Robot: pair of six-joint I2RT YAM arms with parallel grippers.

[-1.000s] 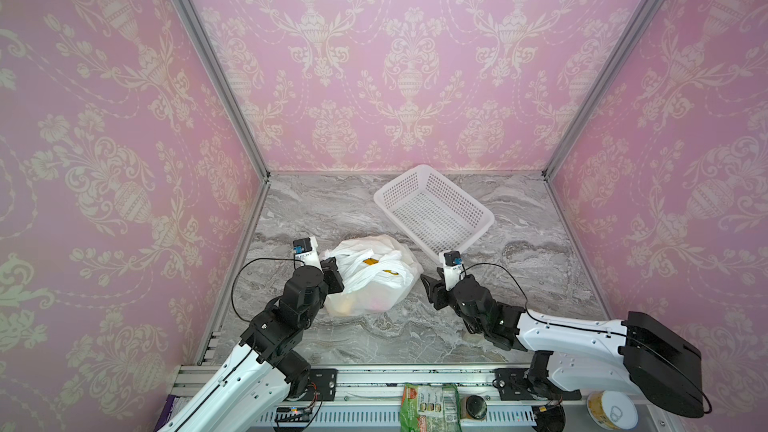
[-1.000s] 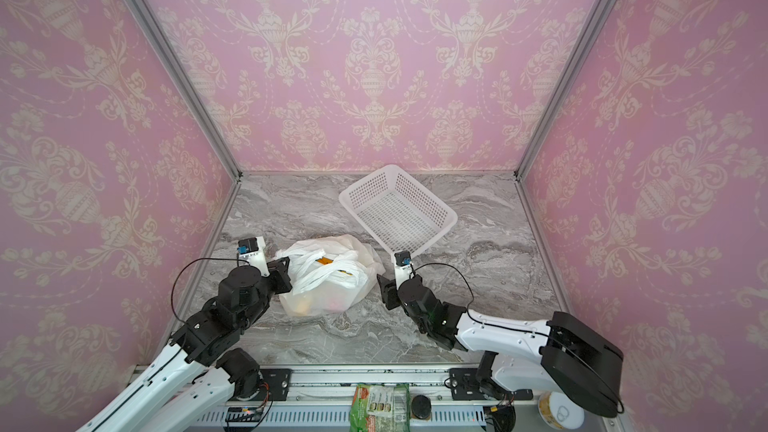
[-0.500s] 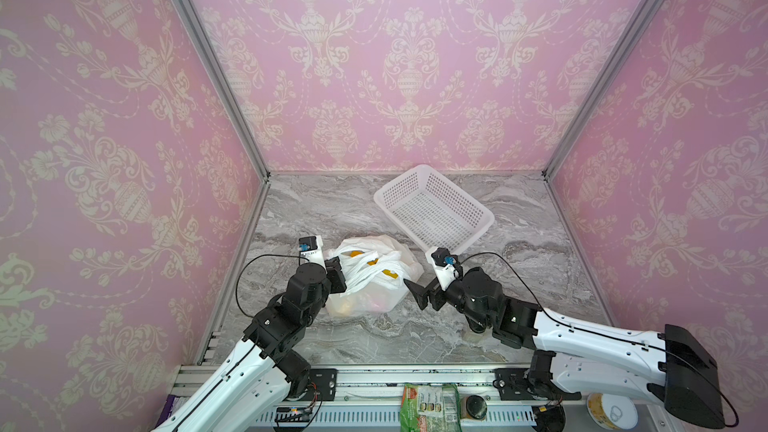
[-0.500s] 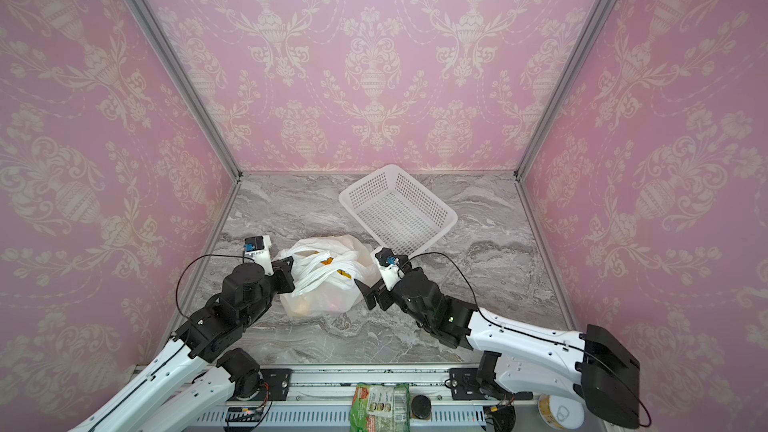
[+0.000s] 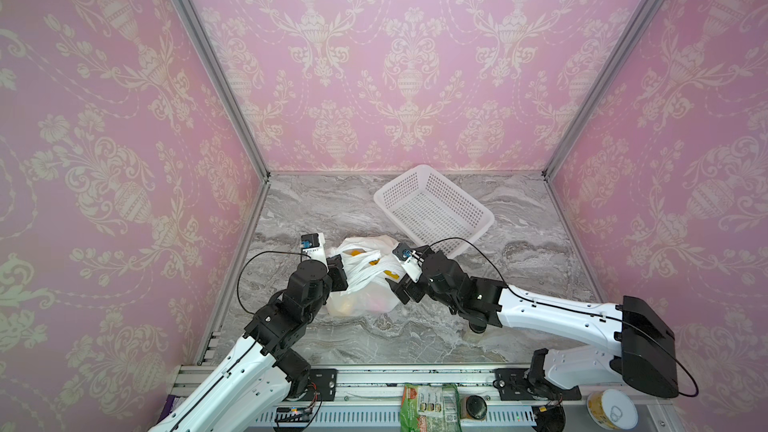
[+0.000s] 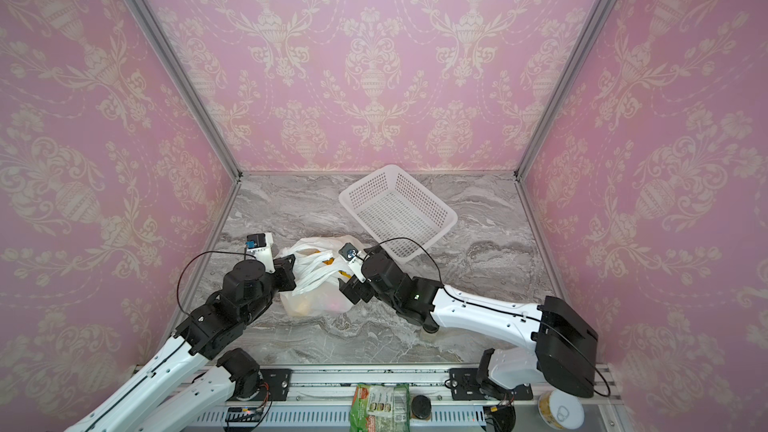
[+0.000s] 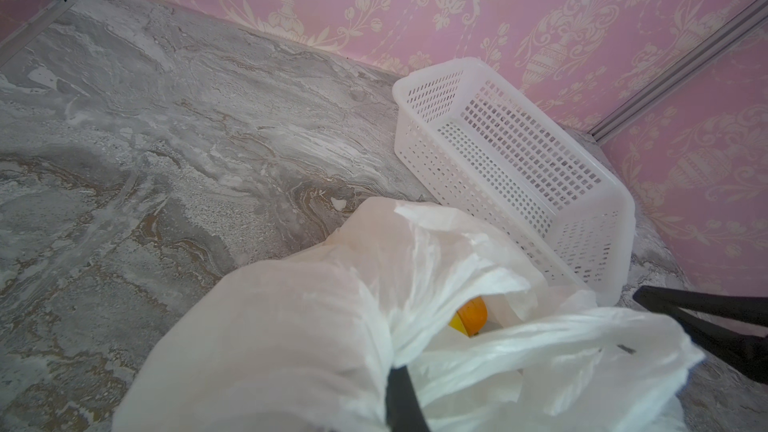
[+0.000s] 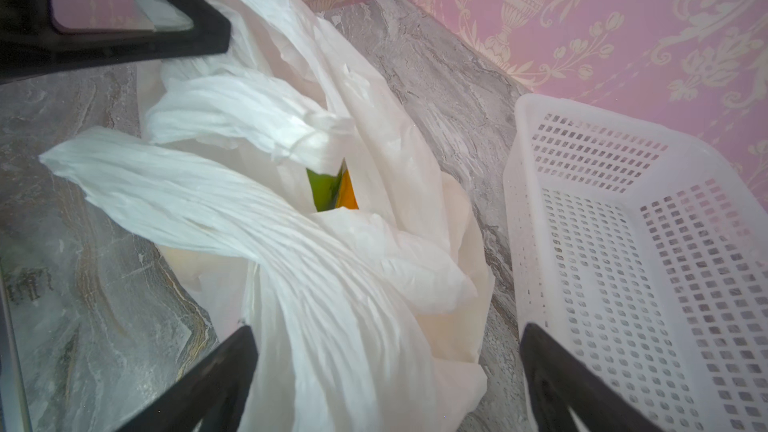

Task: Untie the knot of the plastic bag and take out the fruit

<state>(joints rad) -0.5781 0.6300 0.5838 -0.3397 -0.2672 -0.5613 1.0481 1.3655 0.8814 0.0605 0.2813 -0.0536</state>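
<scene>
A: Step in hand, as judged: opening the mouth of the plastic bag [image 5: 365, 290]. It sits on the marble table [image 5: 415, 326] between the arms, just in front of the basket [image 5: 415, 169]. No tight knot shows; the handles [image 8: 199, 197] lie as loose strands.

B: Grippers?

A: Left gripper [image 5: 345, 274] pinched on the bag's edge, arm low, reaching forward. Right gripper [image 8: 386, 332] spread wide, angled down over the handles.

B: Next?

A: Probably the right closes on the opposite edge and pulls. Fruit [image 8: 332, 191] shows green and orange in the gap.
</scene>
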